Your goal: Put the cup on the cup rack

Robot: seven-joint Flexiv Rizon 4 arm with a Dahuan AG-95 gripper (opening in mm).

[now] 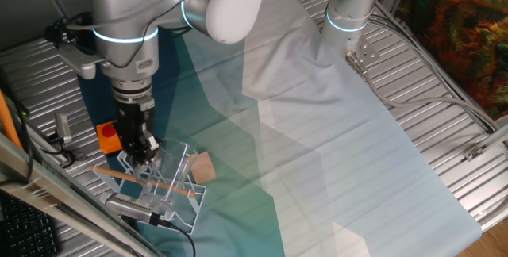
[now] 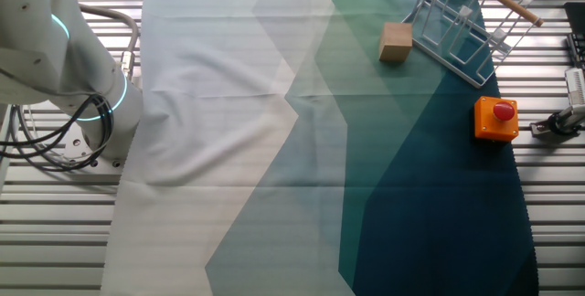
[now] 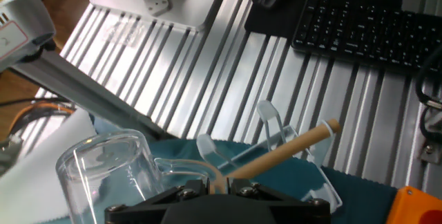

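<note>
In the hand view, the clear cup [image 3: 110, 172] hangs tilted just ahead of my gripper [image 3: 213, 184], which is shut on its side handle. Beyond it stands the white wire cup rack [image 3: 276, 131] with its light wooden rod [image 3: 286, 149] slanting across. One fixed view has the gripper [image 1: 143, 154] low over the left end of the cup rack [image 1: 163, 186]; the cup is hard to make out there. From the other side, the cup rack [image 2: 457, 26] sits at the cloth's far right corner, and the gripper is mostly cut off at the top edge.
A tan wooden block [image 1: 204, 167] lies just right of the rack. An orange box with a red button [image 1: 109, 136] sits close to its left. A keyboard [image 3: 359, 27] lies beyond the rack on the ribbed metal table [image 3: 228, 79]. A blue-white cloth [image 1: 333, 154] covers the middle.
</note>
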